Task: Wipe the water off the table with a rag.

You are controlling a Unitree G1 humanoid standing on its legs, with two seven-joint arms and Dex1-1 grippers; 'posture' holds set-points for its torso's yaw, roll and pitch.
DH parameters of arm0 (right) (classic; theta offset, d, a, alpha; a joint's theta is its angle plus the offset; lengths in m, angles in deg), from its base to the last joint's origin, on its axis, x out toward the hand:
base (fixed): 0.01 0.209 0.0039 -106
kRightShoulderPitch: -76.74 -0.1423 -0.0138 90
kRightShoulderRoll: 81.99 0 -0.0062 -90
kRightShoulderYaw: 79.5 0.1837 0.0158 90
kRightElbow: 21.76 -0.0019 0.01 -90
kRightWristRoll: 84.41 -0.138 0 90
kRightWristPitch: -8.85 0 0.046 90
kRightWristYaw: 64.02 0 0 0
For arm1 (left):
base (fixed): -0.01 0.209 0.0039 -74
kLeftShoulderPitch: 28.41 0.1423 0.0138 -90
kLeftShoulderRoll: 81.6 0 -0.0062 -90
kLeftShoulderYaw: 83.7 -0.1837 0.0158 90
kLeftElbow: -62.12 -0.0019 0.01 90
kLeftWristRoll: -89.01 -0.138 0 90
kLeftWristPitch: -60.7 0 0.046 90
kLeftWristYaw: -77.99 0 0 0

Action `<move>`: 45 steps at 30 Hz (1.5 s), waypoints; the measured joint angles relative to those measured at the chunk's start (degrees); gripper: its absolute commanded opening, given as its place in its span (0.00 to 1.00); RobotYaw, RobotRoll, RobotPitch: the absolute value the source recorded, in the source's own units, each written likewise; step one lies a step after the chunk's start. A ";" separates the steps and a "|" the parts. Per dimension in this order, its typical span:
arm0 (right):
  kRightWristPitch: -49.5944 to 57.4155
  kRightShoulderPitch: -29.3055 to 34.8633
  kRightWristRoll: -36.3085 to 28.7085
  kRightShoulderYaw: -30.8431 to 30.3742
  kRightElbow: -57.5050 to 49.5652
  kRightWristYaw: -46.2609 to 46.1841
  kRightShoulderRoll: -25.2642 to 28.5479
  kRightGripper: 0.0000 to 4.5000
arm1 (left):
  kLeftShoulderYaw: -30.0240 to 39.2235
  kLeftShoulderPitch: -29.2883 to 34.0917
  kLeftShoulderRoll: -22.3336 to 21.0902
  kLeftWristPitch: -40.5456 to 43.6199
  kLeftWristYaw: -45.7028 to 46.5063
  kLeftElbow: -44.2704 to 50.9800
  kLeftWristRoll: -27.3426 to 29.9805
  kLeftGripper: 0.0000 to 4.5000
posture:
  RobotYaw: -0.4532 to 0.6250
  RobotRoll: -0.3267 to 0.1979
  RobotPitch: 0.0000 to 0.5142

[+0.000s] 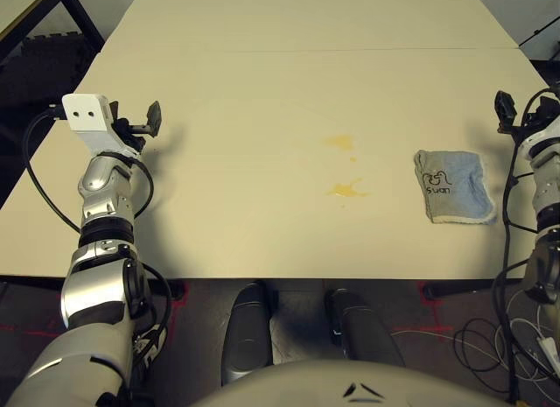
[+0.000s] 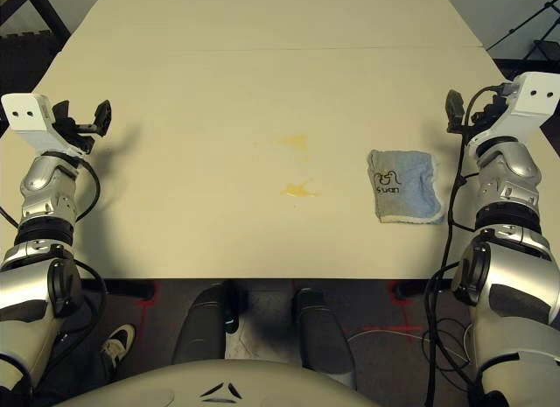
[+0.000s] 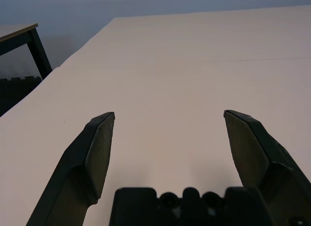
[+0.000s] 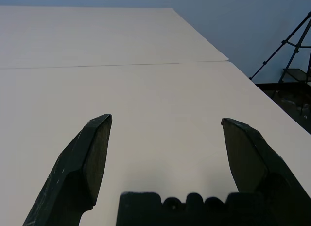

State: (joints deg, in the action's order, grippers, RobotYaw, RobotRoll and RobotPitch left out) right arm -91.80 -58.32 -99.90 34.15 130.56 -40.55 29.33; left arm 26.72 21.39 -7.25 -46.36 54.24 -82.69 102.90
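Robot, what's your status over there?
Both hands' fingers open and empty. Rag flat on table, right of two wet patches. Nothing between rag and patches.

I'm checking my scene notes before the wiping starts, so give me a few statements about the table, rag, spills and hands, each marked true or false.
1. The rag lies on the table. True.
2. The left hand is clamped on the rag. False: it is open and empty.
3. The right hand is open. True.
4. The yellowish spills are covered by the rag. False: they lie uncovered beside it, on its left.
5. The rag has dark lettering. True.
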 measured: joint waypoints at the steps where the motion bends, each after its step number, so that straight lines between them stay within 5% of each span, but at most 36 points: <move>1: 0.00 -0.01 0.00 -0.02 0.00 0.00 0.00 0.99 | 0.00 0.00 0.00 0.00 0.00 0.00 0.00 1.00 | 0.50 0.62 0.36; 23: 0.00 1.88 -0.15 -0.29 -0.60 -0.02 0.15 0.99 | -1.07 -1.64 3.18 1.42 -4.35 0.50 0.69 1.00 | 0.46 0.62 0.39; 34: 0.31 2.85 -0.16 -0.31 -1.67 0.03 0.19 0.99 | -2.70 -1.08 3.89 12.69 -22.80 10.68 7.01 1.00 | 0.44 0.62 0.38; 45: 1.20 3.26 -0.20 -0.31 -2.09 0.17 0.51 0.99 | -9.91 9.04 1.04 29.48 -43.83 32.69 14.42 1.00 | 0.47 0.62 0.37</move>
State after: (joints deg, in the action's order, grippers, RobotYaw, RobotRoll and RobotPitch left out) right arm -90.60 -55.06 -100.10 33.84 128.46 -40.38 29.83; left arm 16.81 30.44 -6.21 -16.88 10.41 -50.00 117.32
